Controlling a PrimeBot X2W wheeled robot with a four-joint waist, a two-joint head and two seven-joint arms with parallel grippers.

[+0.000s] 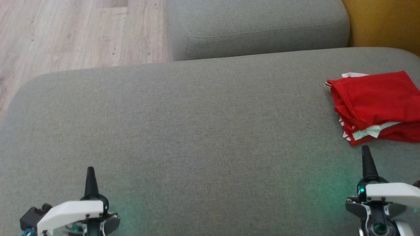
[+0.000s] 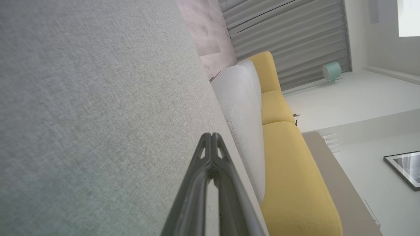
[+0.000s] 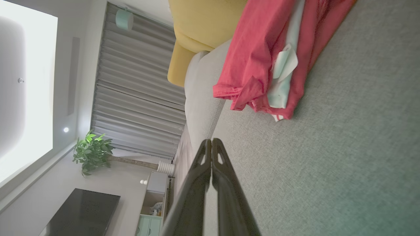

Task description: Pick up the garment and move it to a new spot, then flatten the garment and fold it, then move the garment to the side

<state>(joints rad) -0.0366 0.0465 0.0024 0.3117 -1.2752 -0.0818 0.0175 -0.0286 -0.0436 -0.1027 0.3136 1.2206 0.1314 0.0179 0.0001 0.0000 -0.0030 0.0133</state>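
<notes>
Garment sits loosely folded on the sofa seat, just ahead of the right tool, so that arm's nearer; left tool is well apart. Both tools pinched closed, holding nothing.

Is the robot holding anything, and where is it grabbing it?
No, nothing is held. The left gripper and right gripper are shut and empty; the red garment lies on the grey sofa, apart from them.
</notes>
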